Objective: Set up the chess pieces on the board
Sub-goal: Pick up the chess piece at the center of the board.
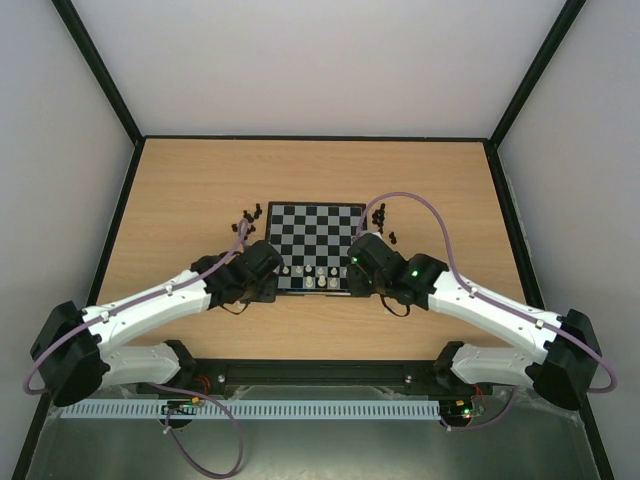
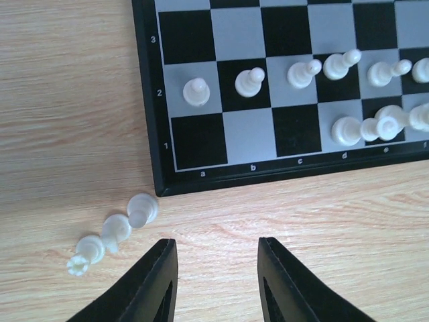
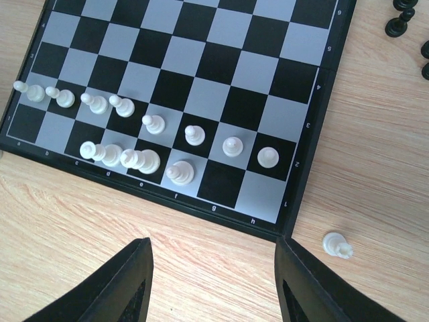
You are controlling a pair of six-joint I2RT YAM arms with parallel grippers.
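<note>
The board (image 1: 315, 228) lies mid-table. White pawns (image 3: 194, 135) fill its second row, and three white pieces (image 3: 179, 172) stand on the first row around d to f. My left gripper (image 2: 216, 245) hovers open over bare wood just below the board's a-b corner (image 2: 144, 100). Three loose white pieces (image 2: 115, 229) lie on the wood just left of its left finger. My right gripper (image 3: 213, 243) is open over bare wood below the g-h squares, and one white piece (image 3: 336, 245) lies beside its right finger. Neither gripper holds anything.
Black pieces are grouped on the table off the board's far-left corner (image 1: 248, 218) and far-right corner (image 1: 383, 222), and some show at the right wrist view's top right (image 3: 399, 23). Both arms (image 1: 150, 305) reach in from the near edge.
</note>
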